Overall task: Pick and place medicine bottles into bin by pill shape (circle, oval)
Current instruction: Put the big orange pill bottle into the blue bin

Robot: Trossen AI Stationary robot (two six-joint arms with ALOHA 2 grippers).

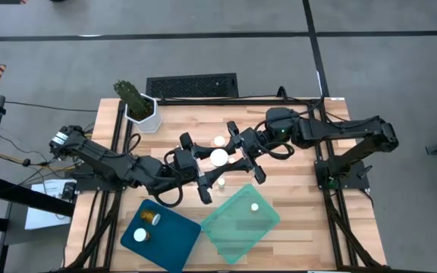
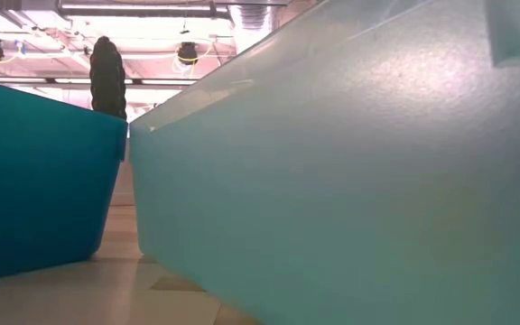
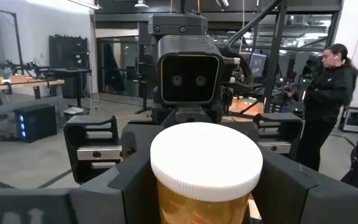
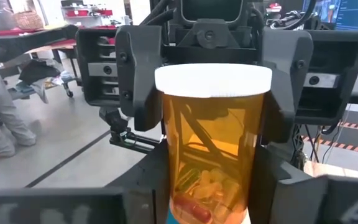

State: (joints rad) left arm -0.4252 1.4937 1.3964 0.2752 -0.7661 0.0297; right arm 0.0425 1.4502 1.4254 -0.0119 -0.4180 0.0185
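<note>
We are seeing the left claw (image 1: 203,168) and the right claw (image 1: 237,152) meeting at the centre of the high view, both gripping one medicine bottle (image 1: 218,158) held above the worktop (image 1: 302,227). In the wrist views each claw's fingers are pressing the amber sides, partly closed around it; oval capsules are showing inside. We are counting seven bottles: the held one, one just right of it, one just above it (image 1: 218,140), one below it (image 1: 221,183), one in the pale green bin (image 1: 254,206), and two in the blue bin (image 1: 140,236), lower left. One potted plant (image 1: 135,98) is standing upper left.
</note>
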